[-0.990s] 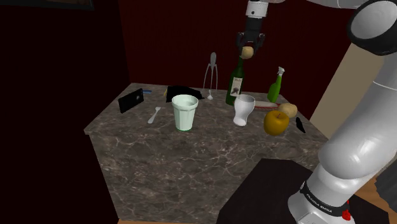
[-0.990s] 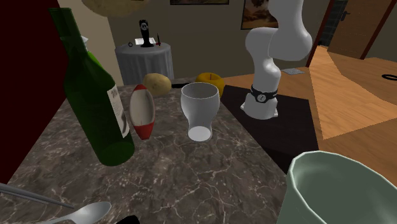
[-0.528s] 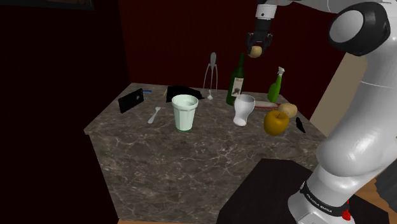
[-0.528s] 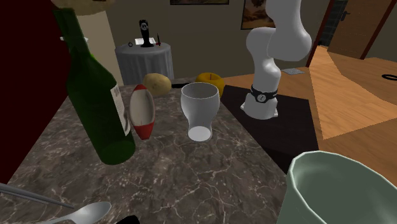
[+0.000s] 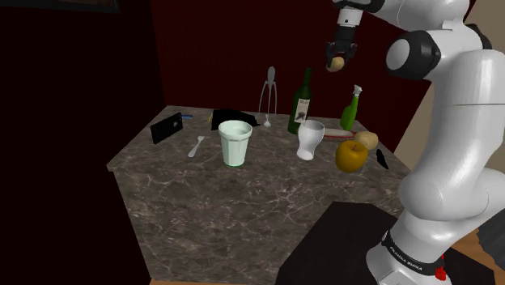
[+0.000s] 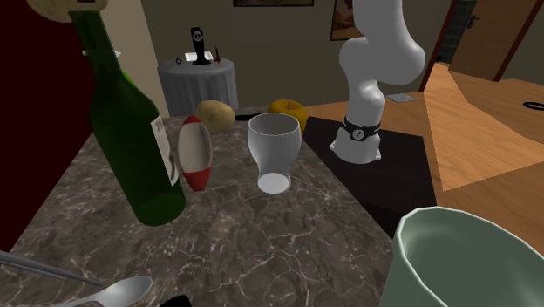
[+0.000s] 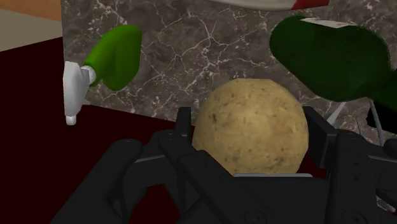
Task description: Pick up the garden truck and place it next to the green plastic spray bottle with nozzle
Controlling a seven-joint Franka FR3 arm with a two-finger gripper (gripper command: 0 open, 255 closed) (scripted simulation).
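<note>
A tan, rough, rounded potato-like lump (image 5: 334, 63) (image 7: 251, 124) is clasped in my black gripper (image 5: 339, 57) (image 7: 250, 137), high above the back of the marble table (image 5: 243, 202). Its edge also peeks in at the second exterior view's upper left (image 6: 54, 7). The green spray bottle with a white nozzle (image 5: 350, 109) (image 7: 113, 56) stands at the table's far edge, below the gripper and slightly to the shoulder view's right. A dark green wine bottle (image 5: 301, 102) (image 6: 131, 131) (image 7: 331, 57) stands just to the shoulder view's left of the spray bottle.
Near the spray bottle sit a second potato (image 5: 367, 139) (image 6: 214, 113), a yellow apple (image 5: 351, 155), a clear glass (image 5: 310, 139) (image 6: 275, 153) and a red-and-white object (image 6: 195, 153). A pale green cup (image 5: 235, 143), spoon (image 5: 196, 146), black device (image 5: 167, 127) and silver tripod (image 5: 269, 93) stand further left.
The gripper has carried the tan lump toward the shoulder view's right, from above the wine bottle to almost over the spray bottle. The arm's elbow swung left and down meanwhile.
</note>
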